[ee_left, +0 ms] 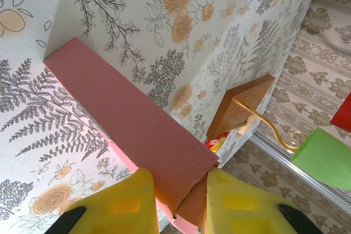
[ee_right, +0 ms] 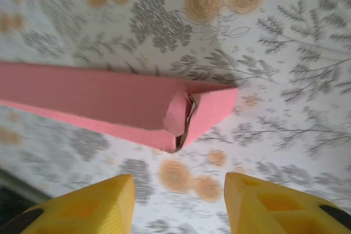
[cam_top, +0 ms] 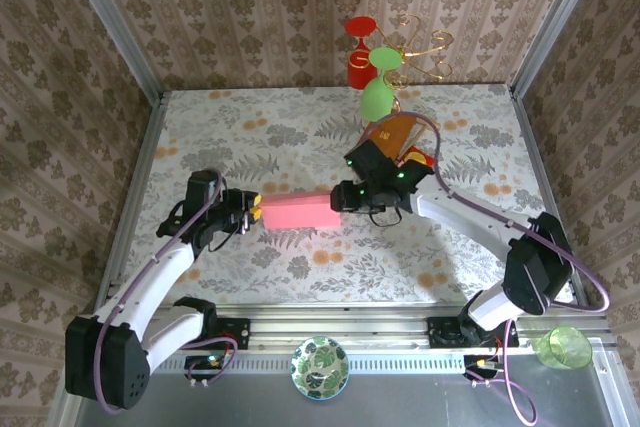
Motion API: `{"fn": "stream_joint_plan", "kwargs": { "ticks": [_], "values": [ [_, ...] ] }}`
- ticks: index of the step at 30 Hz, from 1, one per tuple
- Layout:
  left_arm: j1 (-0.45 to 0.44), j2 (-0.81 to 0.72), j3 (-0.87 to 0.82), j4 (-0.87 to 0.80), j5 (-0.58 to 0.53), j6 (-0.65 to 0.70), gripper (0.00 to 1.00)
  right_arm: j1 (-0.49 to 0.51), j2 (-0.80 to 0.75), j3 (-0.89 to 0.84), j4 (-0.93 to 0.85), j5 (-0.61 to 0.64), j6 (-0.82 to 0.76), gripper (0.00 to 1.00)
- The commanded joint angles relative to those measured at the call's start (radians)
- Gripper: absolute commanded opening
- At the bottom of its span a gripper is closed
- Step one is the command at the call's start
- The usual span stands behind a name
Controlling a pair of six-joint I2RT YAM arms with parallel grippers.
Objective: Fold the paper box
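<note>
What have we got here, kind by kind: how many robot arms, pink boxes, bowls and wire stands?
robot arms: 2
pink paper box: 1
bowl: 1
wire stand: 1
Total: 5

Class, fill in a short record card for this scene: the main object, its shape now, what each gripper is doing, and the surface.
object: pink cardboard paper box
shape: folded into a long, closed form, held above the table; one end flap slightly ajar
left gripper: closed on one end of the box
right gripper: open, short of the ajar end, not touching
surface: floral-patterned table
</note>
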Motion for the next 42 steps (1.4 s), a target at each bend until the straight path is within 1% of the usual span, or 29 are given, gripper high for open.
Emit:
{"fn": "stream_joint_plan", "kwargs": {
  "ticks": [1, 3, 5, 10, 14, 21, 23, 26, 28, 33, 38, 42],
  "values": [
    [-0.007, 0.014, -0.043, -0.085, -0.039, -0.036, 0.22, -0.063, -0.062, -0.087, 0.143, -0.232, 0.256, 0.50],
    [-0.009, 0.014, -0.044, -0.085, -0.039, -0.038, 0.22, -0.085, -0.080, -0.131, 0.226, -0.273, 0.357, 0.53],
    [-0.009, 0.014, -0.046, -0.085, -0.040, -0.042, 0.22, -0.104, -0.081, -0.149, 0.255, -0.294, 0.419, 0.55],
    [-0.011, 0.008, -0.045, -0.084, -0.044, -0.042, 0.22, -0.141, -0.059, -0.207, 0.407, -0.350, 0.586, 0.56],
    [-0.011, 0.008, -0.044, -0.083, -0.043, -0.043, 0.22, -0.142, -0.052, -0.222, 0.454, -0.352, 0.653, 0.57],
    [-0.011, 0.007, -0.043, -0.083, -0.045, -0.042, 0.21, -0.156, -0.023, -0.313, 0.569, -0.368, 0.762, 0.55],
    [-0.010, 0.007, -0.044, -0.084, -0.045, -0.042, 0.22, -0.155, -0.011, -0.315, 0.562, -0.372, 0.769, 0.53],
    [-0.011, 0.008, -0.043, -0.079, -0.045, -0.044, 0.22, -0.156, 0.000, -0.328, 0.542, -0.378, 0.770, 0.45],
    [-0.012, 0.011, -0.044, -0.072, -0.046, -0.044, 0.22, -0.156, 0.007, -0.341, 0.551, -0.376, 0.774, 0.37],
    [-0.012, 0.007, -0.049, -0.050, -0.043, -0.032, 0.22, -0.158, 0.032, -0.364, 0.578, -0.370, 0.782, 0.28],
    [-0.009, -0.015, -0.093, 0.045, -0.029, -0.005, 0.22, -0.166, 0.042, -0.387, 0.558, -0.367, 0.768, 0.22],
    [0.016, -0.050, -0.119, 0.093, -0.003, 0.060, 0.25, -0.177, 0.047, -0.393, 0.531, -0.366, 0.749, 0.20]
  ]
}}
